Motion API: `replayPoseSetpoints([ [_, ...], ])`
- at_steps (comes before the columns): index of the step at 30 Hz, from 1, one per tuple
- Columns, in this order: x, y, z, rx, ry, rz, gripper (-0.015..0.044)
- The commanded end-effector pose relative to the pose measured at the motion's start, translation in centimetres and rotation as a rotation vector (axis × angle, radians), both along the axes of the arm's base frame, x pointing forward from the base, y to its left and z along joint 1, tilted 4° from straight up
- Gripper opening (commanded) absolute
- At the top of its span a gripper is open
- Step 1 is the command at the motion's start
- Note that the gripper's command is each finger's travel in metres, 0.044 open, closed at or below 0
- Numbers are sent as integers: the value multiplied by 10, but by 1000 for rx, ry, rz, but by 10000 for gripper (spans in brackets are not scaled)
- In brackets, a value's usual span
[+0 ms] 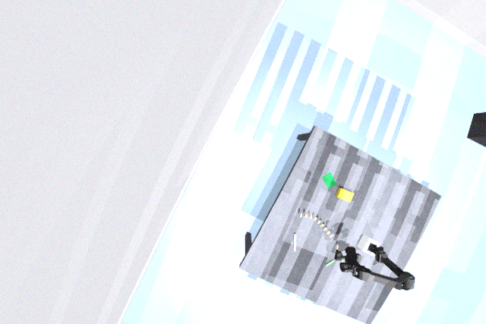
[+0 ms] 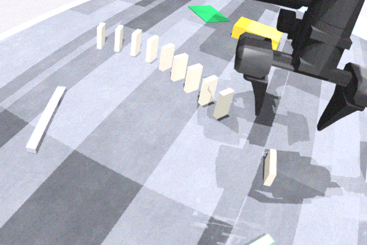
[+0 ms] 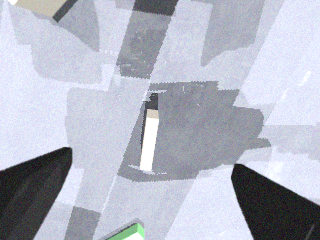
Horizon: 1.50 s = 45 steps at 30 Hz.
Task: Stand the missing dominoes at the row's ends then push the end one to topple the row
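Several cream dominoes stand upright in a curved row. The far end domino is at the left of the exterior view. The near end domino is closest to my gripper and shows partly at the top left of the wrist view. A loose cream domino stands apart from the row, upright on its short end. My gripper is wide open and empty, above the table. In the wrist view the loose domino appears between the spread fingertips, below them.
A white bar lies left of the row. A green-edged strip lies near the loose domino. A yellow block and a green piece are beyond the row. A cream sliver shows at the exterior view's right edge.
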<state>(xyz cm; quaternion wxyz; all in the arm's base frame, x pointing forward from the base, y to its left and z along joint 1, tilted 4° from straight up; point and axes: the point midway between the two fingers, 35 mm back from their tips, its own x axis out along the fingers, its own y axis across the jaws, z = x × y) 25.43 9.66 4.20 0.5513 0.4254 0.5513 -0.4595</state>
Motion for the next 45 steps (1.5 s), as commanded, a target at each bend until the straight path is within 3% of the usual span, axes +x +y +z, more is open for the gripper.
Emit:
replayPoseSetpoints([
  [1, -1, 1, -8, 5, -1, -17, 440],
  [7, -4, -1, -65, 5, 0, -17, 440],
  [28, -3, -2, -81, 5, 0, -17, 440],
  [43, -3, -2, -81, 5, 0, -17, 46],
  [45, -3, -2, -81, 5, 0, -17, 29],
])
